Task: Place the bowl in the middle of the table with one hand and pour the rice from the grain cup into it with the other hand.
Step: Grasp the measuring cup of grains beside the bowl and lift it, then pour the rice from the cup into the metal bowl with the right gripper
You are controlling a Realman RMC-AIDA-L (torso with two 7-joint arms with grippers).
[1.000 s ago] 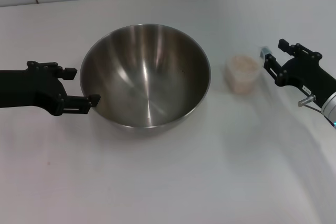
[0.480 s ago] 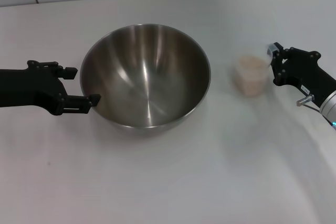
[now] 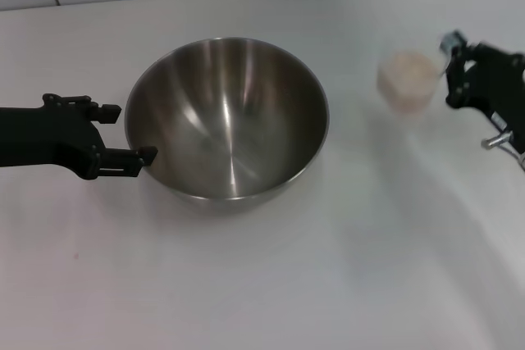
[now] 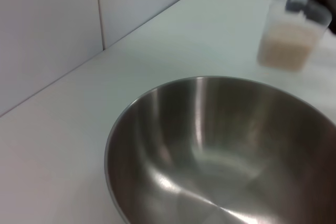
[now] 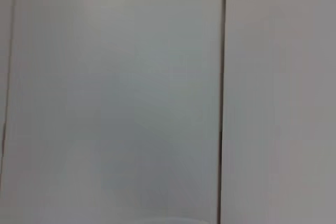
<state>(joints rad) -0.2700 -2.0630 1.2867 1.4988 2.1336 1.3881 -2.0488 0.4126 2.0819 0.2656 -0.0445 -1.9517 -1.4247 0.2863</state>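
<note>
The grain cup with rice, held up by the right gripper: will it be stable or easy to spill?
The grain cup looks thin, clear plastic, so probably light and easily squeezed. The rice fills about half of it; loose grains would likely spill at a large tilt. The right gripper holds one side only, so it may swing.

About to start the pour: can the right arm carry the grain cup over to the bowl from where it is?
Probably yes. The right gripper is shut on the grain cup, lifted beside the bowl. Nothing stands on the table between them, and the left gripper is at the bowl's opposite rim.
</note>
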